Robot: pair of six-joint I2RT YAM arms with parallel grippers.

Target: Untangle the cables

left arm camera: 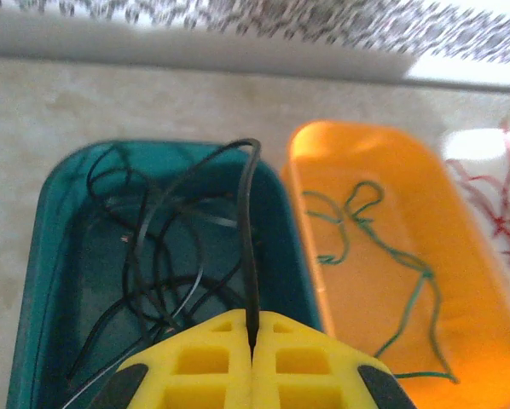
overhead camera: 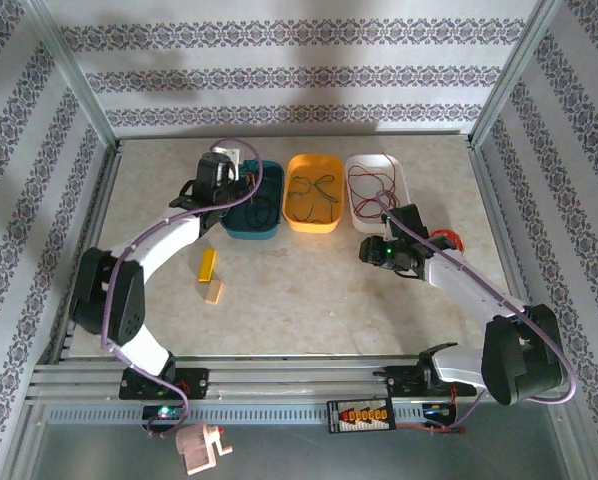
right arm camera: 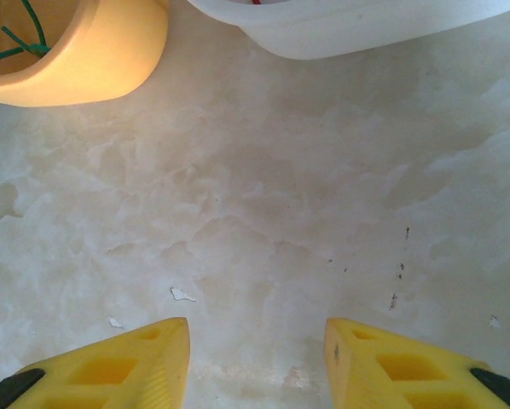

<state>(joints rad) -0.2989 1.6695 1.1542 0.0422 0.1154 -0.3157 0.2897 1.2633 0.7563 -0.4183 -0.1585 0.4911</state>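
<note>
From above, the pale marbled counter point(overhead camera: 309, 290) sits inside a metal-framed booth whose walls point(overhead camera: 299, 75) carry striped, flower-patterned paper, with light falling in bands across the back. Three bins stand in a row at the far side: a teal bin point(overhead camera: 251, 234), an orange bin point(overhead camera: 312, 228) and a white bin point(overhead camera: 357, 225), each touching or just beside the next. The green cable point(overhead camera: 314, 190) lies in the orange bin and the red cable point(overhead camera: 369, 185) in the white one. The left gripper point(overhead camera: 247, 188) reaches over the teal bin, while the right gripper point(overhead camera: 372, 245) hangs above bare counter just in front of the white bin. A yellow block point(overhead camera: 208, 263) and a wooden block point(overhead camera: 214, 291) lie near each other on open counter. In the left wrist view, the left gripper point(left arm camera: 252, 328) has its yellow fingers pressed together, pinching the black cable point(left arm camera: 153, 247), whose loops sprawl inside the teal bin point(left arm camera: 50, 204); the green cable point(left arm camera: 408, 298) trails along the orange bin point(left arm camera: 306, 153) beside it. In the right wrist view, the right gripper point(right arm camera: 257, 341) stands moderately apart with nothing between its fingers, above mottled, faintly speckled counter point(right arm camera: 255, 187), with the corners of the orange bin point(right arm camera: 93, 60) and white bin point(right arm camera: 366, 30) ahead.
</note>
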